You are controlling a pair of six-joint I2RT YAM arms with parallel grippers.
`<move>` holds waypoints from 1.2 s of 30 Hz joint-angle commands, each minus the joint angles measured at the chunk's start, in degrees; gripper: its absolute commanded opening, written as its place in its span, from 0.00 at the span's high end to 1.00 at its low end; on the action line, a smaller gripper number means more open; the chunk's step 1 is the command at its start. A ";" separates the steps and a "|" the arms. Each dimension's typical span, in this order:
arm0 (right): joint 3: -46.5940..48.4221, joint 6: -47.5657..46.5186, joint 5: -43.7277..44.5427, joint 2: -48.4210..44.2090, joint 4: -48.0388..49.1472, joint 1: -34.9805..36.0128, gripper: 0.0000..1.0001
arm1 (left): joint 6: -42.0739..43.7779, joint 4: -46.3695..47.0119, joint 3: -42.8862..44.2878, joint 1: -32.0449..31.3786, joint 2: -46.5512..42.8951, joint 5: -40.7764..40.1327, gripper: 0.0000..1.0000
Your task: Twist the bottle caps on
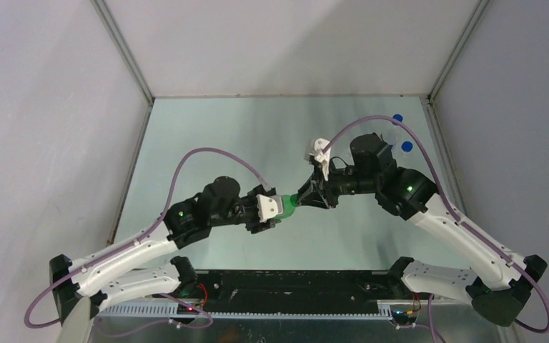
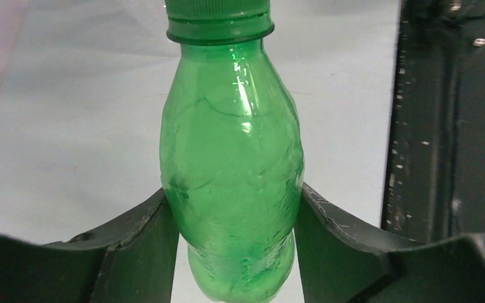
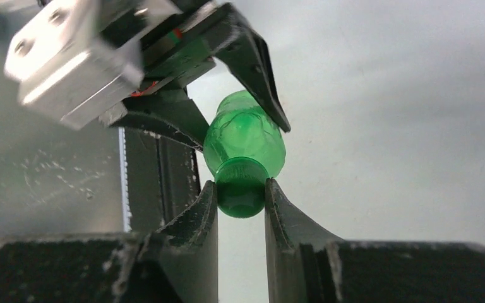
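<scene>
A translucent green bottle point(image 2: 232, 164) is held off the table between the two arms, lying roughly level. My left gripper point(image 2: 235, 221) is shut on its lower body, one finger on each side. The dark green cap point(image 3: 240, 189) sits on the bottle's neck, and my right gripper point(image 3: 240, 192) is shut on that cap from both sides. In the top view the green bottle point(image 1: 289, 203) shows as a small patch between the left gripper point(image 1: 271, 211) and the right gripper point(image 1: 307, 199). The white cap is out of view.
Two clear bottles with bright blue caps point(image 1: 402, 133) are at the table's far right, beside the enclosure wall. A black rail point(image 1: 293, 286) with wiring runs along the near edge between the arm bases. Grey walls close the table on three sides.
</scene>
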 commanded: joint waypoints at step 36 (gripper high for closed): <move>-4.67 29.59 21.96 -2.48 21.16 3.01 0.41 | -10.11 33.73 -6.99 -5.60 -0.36 -18.55 1.00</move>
